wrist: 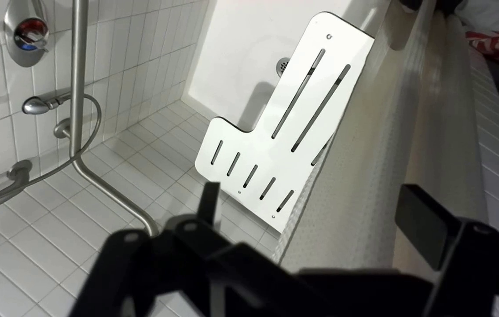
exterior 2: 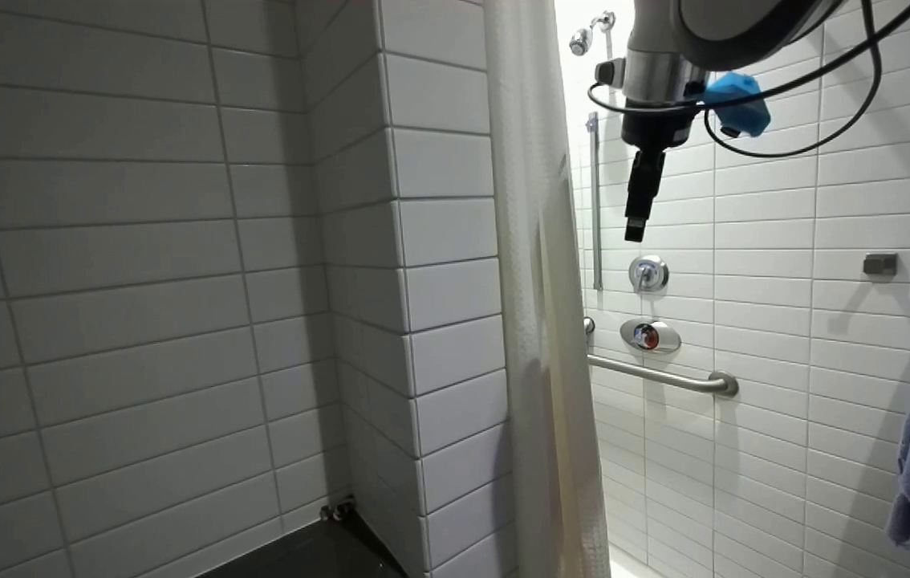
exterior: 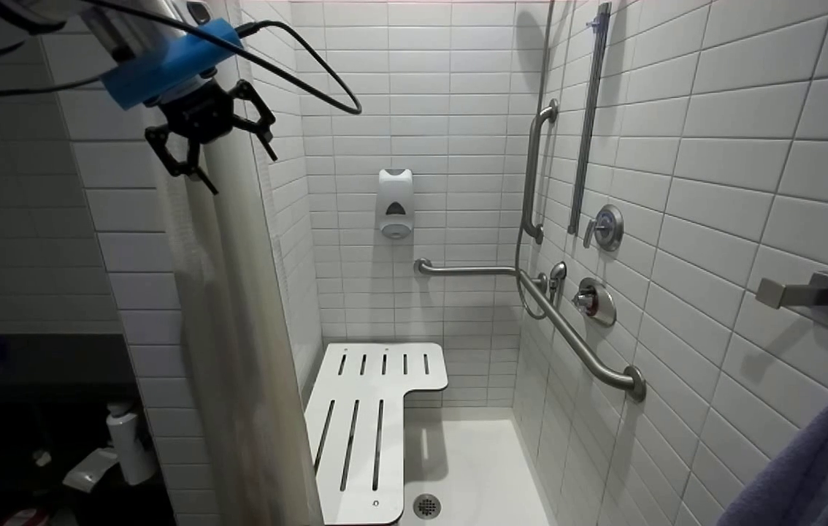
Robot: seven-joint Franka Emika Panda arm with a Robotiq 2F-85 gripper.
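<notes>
While the pincer (exterior: 246, 175) gapes, shower curtain (wrist: 390, 163) near, hanging beyond it

The two-fingered tool (exterior: 245, 175) is black, the waffle-textured fabric curtain (exterior: 239, 351) cream, the L-shaped slotted seat (exterior: 365, 438) white, the cloth towel (exterior: 808, 467) purple.
</notes>
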